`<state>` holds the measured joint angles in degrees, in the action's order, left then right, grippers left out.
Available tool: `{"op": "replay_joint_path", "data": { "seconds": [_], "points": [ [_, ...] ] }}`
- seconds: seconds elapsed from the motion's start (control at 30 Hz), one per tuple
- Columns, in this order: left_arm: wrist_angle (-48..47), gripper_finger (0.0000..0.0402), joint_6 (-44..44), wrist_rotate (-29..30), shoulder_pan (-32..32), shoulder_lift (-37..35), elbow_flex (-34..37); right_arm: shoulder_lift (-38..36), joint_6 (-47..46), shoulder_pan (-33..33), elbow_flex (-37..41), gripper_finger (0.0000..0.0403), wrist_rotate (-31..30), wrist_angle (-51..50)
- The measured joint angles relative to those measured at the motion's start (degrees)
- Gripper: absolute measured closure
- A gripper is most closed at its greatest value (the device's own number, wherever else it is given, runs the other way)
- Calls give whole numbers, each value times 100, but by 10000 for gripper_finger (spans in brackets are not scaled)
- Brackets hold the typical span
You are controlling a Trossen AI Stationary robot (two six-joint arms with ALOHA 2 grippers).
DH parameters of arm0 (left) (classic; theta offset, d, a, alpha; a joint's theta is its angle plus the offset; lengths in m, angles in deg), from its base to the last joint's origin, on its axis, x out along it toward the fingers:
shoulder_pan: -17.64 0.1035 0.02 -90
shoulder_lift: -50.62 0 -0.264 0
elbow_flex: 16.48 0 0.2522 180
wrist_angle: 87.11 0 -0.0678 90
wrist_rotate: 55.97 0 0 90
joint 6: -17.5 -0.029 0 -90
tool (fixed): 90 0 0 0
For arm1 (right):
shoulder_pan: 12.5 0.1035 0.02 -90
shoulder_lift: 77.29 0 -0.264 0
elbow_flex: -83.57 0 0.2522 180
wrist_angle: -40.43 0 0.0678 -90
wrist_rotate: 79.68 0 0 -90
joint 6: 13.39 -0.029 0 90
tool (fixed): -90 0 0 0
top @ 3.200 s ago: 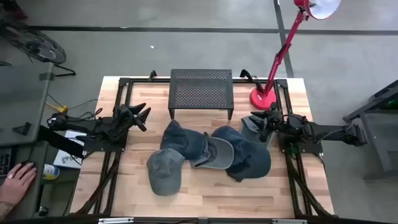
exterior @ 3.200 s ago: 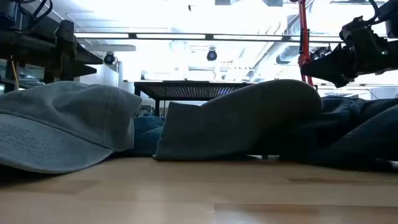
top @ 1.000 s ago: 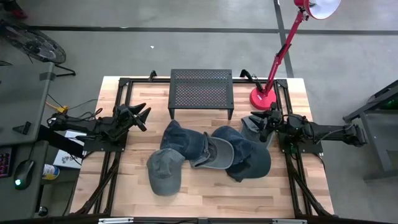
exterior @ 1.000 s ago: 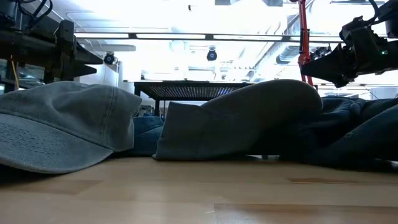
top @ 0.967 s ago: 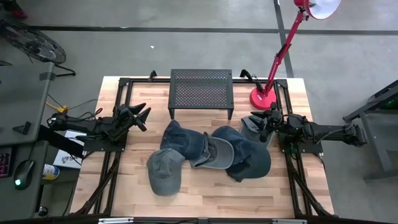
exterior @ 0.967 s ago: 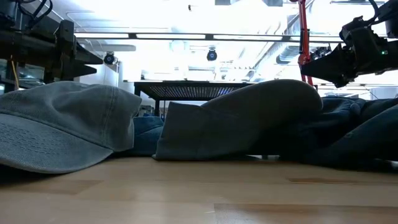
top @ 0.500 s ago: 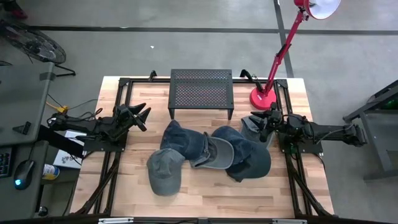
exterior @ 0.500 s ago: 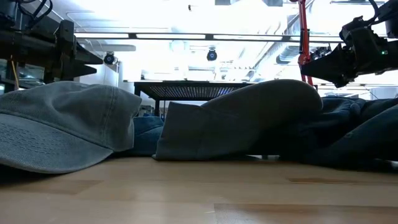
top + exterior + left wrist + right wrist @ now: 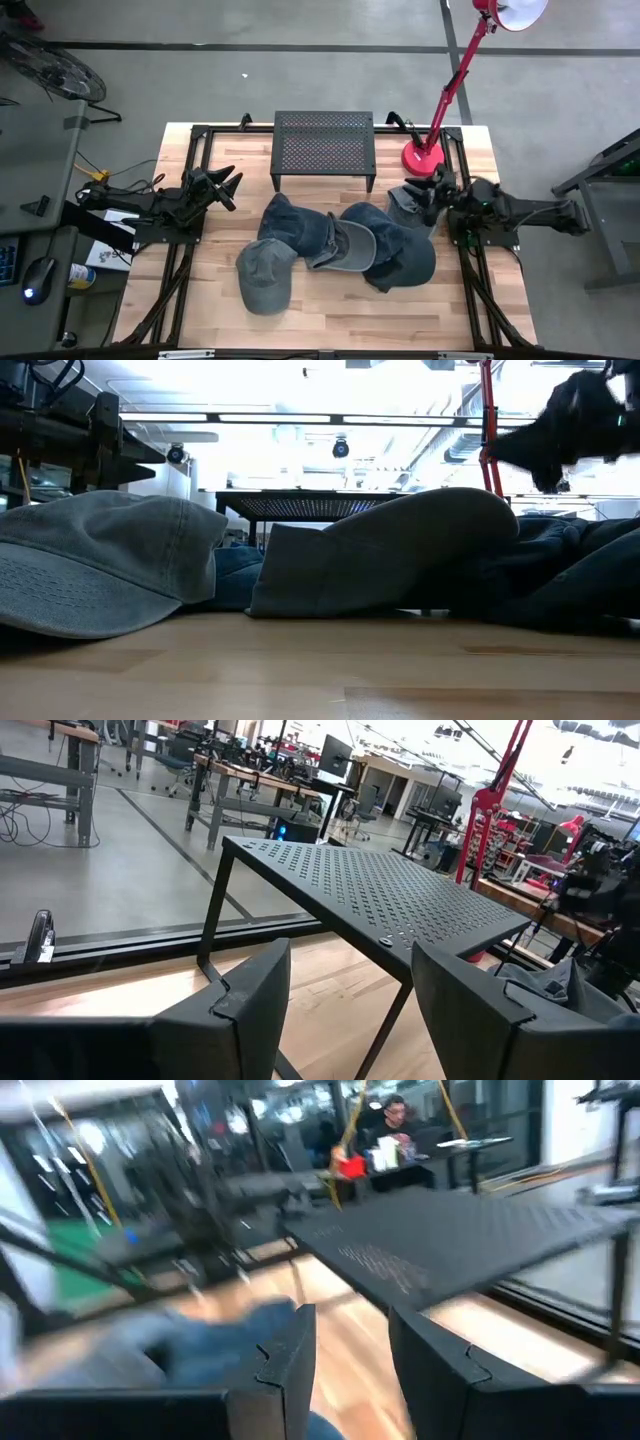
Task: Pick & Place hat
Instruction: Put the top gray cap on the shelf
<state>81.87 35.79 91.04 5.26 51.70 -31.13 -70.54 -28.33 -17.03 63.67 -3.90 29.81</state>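
Several caps lie in a heap on the table's middle. A grey-blue cap [image 9: 265,277] sits nearest the front, a dark blue one [image 9: 290,224] behind it, a grey cap with a pale brim [image 9: 346,247] in the centre, and a dark blue one [image 9: 404,252] to the right. A small grey cap [image 9: 403,204] lies by the right arm. My left gripper [image 9: 232,186] hovers open left of the heap, facing the black stand [image 9: 400,900]. My right gripper [image 9: 434,190] is open just right of the small grey cap and shows blurred above the heap [image 9: 565,425].
A black perforated stand [image 9: 323,145] rests on the table's far middle. A red desk lamp has its base [image 9: 420,158] at the far right, close to my right arm. Bare wood lies along the near edge [image 9: 330,320]. A person sits at a desk in the room beyond [image 9: 392,1120].
My right gripper has moved up and a little toward the table's right edge, away from the small grey cap, and it shows motion blur. The caps and the left arm have kept still.
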Motion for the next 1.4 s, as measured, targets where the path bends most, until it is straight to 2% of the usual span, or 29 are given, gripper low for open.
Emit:
{"op": "replay_joint_path", "data": {
  "seconds": [0.07, 0.17, 0.3, 0.4, 0.5, 0.67, 0.77, 0.93, 1.13, 1.4],
  "points": [
    [0, 195, -1, 1, -1, 0, -1, 37, -162, -12, -438, 281, -35, -428],
    [0, 195, 0, 2, 0, 0, 0, 254, -485, -149, -1309, 281, -271, -1679],
    [0, 195, -1, 2, -1, 1, -2, 836, -1084, -444, -2511, 281, -839, -3176],
    [1, 195, -2, 0, -1, 0, 0, 1406, -1220, -698, -3322, 281, -1035, -4114],
    [2, 195, -2, 0, 0, 1, -2, 2001, -1410, -989, -4035, 281, -993, -4967],
    [2, 195, -2, 0, 0, 0, -2, 2990, -2735, -1499, -5043, 281, -881, -6379],
    [2, 195, 0, 0, -1, 0, 0, 3503, -3502, -1830, -5454, 281, -603, -7153],
    [2, 195, -1, 1, 0, 1, -1, 4102, -4151, -2278, -5673, 281, -35, -8002],
    [2, 195, -2, 2, -2, 0, -2, 4515, -4901, -2446, -5366, 268, 560, -8206],
    [2, 195, 0, 1, -2, 0, 0, 4697, -5792, -2482, -4650, 191, 1017, -8149]
  ]
}}
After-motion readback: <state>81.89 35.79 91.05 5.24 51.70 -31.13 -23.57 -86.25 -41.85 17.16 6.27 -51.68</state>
